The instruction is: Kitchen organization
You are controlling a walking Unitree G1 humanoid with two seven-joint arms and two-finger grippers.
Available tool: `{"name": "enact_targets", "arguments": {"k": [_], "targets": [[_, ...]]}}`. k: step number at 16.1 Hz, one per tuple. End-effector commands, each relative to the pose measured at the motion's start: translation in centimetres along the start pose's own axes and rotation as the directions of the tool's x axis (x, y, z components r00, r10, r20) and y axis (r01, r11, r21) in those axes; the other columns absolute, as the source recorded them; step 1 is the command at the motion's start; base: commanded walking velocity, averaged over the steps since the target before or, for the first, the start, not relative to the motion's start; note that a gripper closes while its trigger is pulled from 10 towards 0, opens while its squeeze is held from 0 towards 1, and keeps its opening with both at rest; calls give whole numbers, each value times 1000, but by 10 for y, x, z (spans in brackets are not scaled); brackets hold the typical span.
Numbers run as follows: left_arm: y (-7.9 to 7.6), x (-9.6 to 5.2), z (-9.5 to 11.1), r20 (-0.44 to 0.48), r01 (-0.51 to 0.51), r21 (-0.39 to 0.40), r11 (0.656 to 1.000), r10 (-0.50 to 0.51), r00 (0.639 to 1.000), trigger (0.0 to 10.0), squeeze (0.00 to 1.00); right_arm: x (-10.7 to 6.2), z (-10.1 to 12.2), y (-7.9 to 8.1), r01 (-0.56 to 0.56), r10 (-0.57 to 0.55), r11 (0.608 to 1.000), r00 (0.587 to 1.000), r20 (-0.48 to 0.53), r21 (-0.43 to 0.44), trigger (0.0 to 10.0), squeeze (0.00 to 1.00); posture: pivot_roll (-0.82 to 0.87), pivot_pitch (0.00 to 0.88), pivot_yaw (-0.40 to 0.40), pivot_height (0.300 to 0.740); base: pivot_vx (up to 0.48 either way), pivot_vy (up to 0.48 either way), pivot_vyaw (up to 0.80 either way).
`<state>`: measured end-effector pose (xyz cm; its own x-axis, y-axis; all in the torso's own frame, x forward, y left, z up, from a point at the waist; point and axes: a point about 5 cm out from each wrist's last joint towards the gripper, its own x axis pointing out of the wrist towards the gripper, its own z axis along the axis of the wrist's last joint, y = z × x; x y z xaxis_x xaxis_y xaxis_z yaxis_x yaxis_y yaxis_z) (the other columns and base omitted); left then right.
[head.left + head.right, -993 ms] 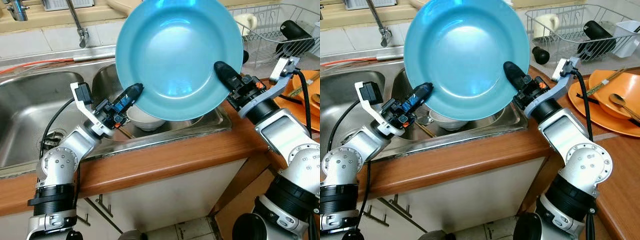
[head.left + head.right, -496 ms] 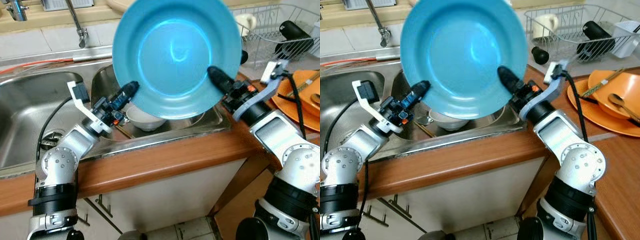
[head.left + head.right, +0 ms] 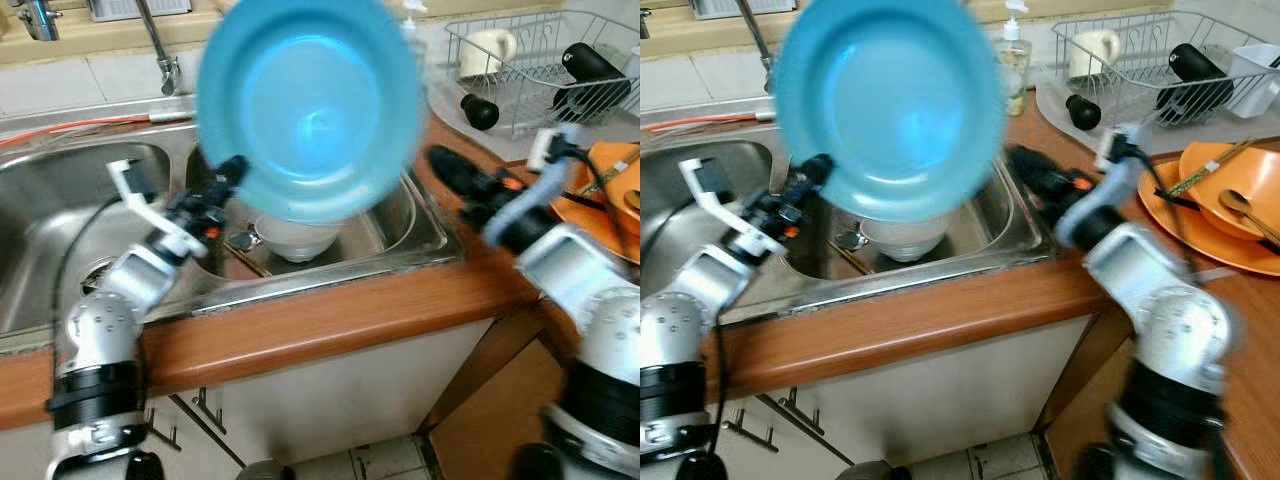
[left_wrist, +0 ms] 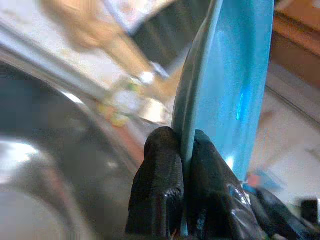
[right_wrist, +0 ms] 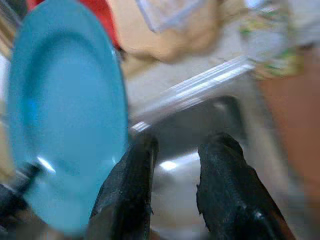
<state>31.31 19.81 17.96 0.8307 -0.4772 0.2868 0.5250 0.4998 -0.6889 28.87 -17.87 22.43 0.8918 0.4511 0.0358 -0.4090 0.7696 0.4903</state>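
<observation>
Plate (blue, unlabelled) pinched by left hand above sink.

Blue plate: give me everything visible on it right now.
The blue plate is round, glossy turquoise, plain, with a shallow well and a wide rim; it looks like plastic or glazed ceramic. It is held nearly upright above the sink, its face toward the camera, motion-blurred. The left gripper has its jaws shut on the plate's lower edge. The right gripper is open, apart from it.
</observation>
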Motion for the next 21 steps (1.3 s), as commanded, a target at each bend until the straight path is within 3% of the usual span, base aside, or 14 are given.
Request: {"name": "enact_targets", "arguments": {"k": [1, 2, 3, 4, 6, 9, 11, 12, 13, 14, 16, 19, 20, 21], "targets": [[7, 2, 8, 0, -95, 42, 995, 95, 995, 0, 0, 0, -5, 2, -16, 11, 995, 999, -52, -100, 10000, 0, -34, 0, 65, 740, 0, 0, 0], [13, 3, 7, -29, -155, 81, 985, 157, 987, 0, 0, -2, -6, 3, -34, 16, 980, 996, -91, -197, 10000, 0, -34, 0, 65, 740, 0, 0, 0], [13, 3, 7, -29, -155, 81, 985, 157, 987, 0, 0, -2, -6, 3, -34, 16, 980, 996, -91, -197, 10000, 0, -34, 0, 65, 740, 0, 0, 0], [18, 10, 1, -101, -217, 110, 970, 228, 968, 0, 0, -4, -7, 11, -105, 50, 933, 985, -166, -344, 10000, 0, -34, 0, 65, 740, 0, 0, 0], [23, 17, -5, -151, -272, 126, 954, 290, 945, 0, 0, -4, -9, 16, -153, 72, 902, 975, -208, -405, 10000, 0, -39, 0, 71, 740, 0, 0, 0], [33, 31, -15, -220, -358, 191, 914, 395, 892, 0, 0, -4, -21, 25, -247, 79, 813, 944, -320, -528, 10000, 0, -47, 0, 77, 740, 0, 0, 0], [35, 37, -19, -246, -372, 216, 903, 419, 874, 0, 0, -4, -29, 26, -264, 74, 793, 936, -344, -549, 10000, 0, -48, 0, 77, 740, 0, 0, 0], [37, 41, -23, -268, -386, 228, 894, 438, 858, 1725, 0, -4, -35, 26, -270, 63, 784, 931, -360, -559, 10000, 0, -48, 0, 77, 740, 0, 0, 0], [38, 43, -26, -282, -387, 236, 891, 444, 851, 2118, 0, -4, -37, 25, -268, 55, 782, 929, -366, -563, 10000, 0, -48, 0, 77, 740, 0, 0, 0], [43, 47, -34, -311, -410, 256, 875, 477, 822, 10000, 0, -4, -40, 26, -270, 47, 776, 926, -374, -571, 10000, 0, -48, 0, 77, 740, 0, 0, 0], [44, 48, -35, -315, -417, 261, 870, 485, 815, 10000, 0, -4, -41, 26, -271, 47, 773, 926, -375, -573, 10000, 0, -48, 0, 77, 740, 0, 0, 0], [52, 50, -44, -359, -459, 333, 823, 561, 746, 10000, 0, -6, -44, 23, -259, 21, 770, 924, -382, -583, 10000, 0, -71, 0, 96, 740, 0, 0, 0], [53, 51, -45, -364, -462, 338, 820, 567, 739, 10000, 129, -6, -44, 22, -251, 12, 771, 925, -380, -585, 10000, 0, -75, 0, 99, 740, 0, 0, 0], [55, 51, -46, -365, -467, 345, 814, 575, 732, 10000, 498, -5, -44, 19, -225, -14, 775, 928, -372, -591, 10000, 0, -80, 0, 101, 740, 0, 0, 0]]}}
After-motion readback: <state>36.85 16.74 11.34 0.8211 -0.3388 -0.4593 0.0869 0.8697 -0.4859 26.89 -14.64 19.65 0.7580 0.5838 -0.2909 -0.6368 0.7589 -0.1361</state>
